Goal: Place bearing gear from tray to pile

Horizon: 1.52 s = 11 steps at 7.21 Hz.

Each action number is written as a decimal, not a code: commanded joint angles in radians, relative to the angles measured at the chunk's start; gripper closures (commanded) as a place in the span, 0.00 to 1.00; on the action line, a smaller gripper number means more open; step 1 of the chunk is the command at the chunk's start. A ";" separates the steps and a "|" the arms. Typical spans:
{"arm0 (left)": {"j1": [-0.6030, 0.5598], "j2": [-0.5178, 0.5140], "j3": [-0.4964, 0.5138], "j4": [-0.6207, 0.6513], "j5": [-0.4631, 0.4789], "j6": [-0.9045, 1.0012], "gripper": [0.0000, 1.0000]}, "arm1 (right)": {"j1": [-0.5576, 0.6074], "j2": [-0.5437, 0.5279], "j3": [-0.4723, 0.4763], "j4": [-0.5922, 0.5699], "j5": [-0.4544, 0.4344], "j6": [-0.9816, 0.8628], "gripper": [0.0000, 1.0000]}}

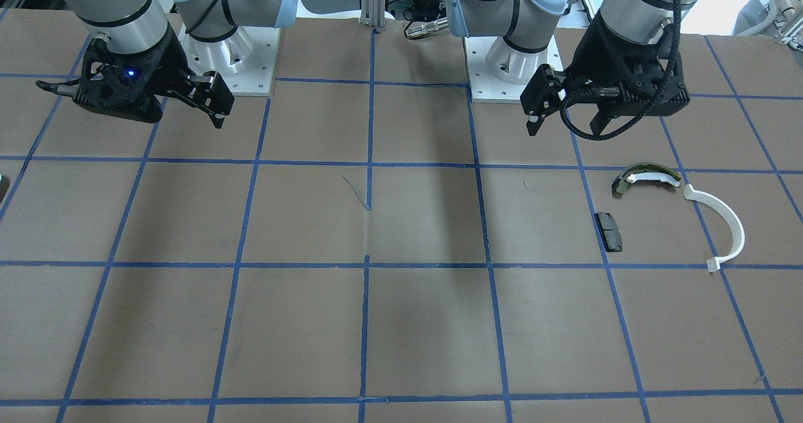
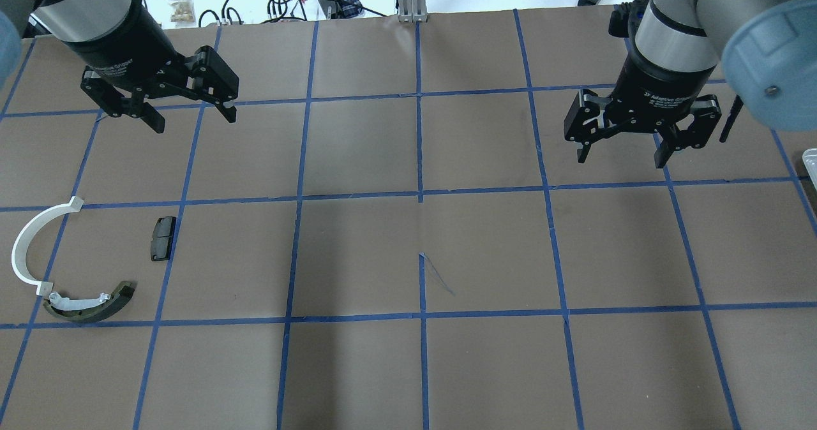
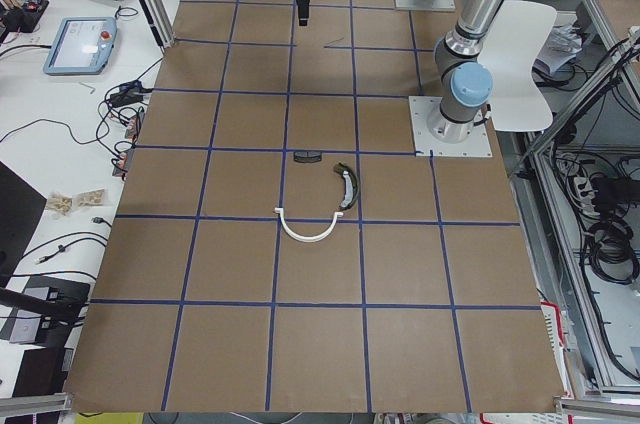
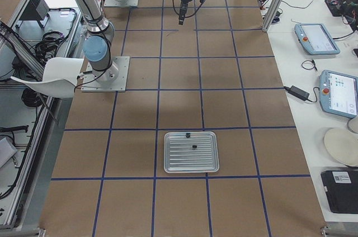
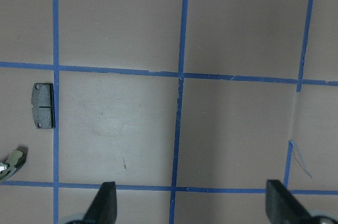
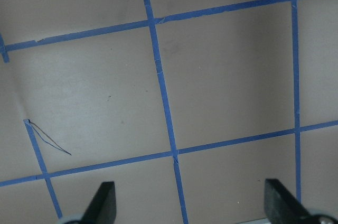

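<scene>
The pile lies on the table's left side: a white half-ring strip point(image 2: 25, 245), an olive-and-white curved shoe point(image 2: 89, 305) and a small black pad point(image 2: 163, 238). The pad point(image 5: 44, 105) also shows in the left wrist view. A silver tray point(image 4: 190, 164) shows in the exterior right view with two small dark parts on it point(image 4: 194, 147); I cannot tell which is the bearing gear. My left gripper point(image 2: 193, 118) hangs open and empty above the table, beyond the pile. My right gripper point(image 2: 620, 157) hangs open and empty on the right, apart from the tray.
The brown table is marked with a blue tape grid. The tray's corner point(image 2: 810, 159) just shows at the overhead view's right edge. The arm bases point(image 1: 232, 59) stand at the robot's side. Tablets and cables lie on the side benches beyond the table.
</scene>
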 commanded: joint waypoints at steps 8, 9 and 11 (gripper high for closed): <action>0.000 0.000 0.000 0.000 0.000 0.000 0.00 | 0.000 -0.007 -0.020 -0.012 0.089 -0.032 0.00; 0.000 0.000 0.000 0.000 0.000 0.000 0.00 | 0.000 -0.009 -0.020 -0.012 0.094 -0.032 0.00; 0.000 0.000 0.000 0.000 0.000 0.000 0.00 | 0.000 -0.009 -0.018 -0.012 0.092 -0.072 0.00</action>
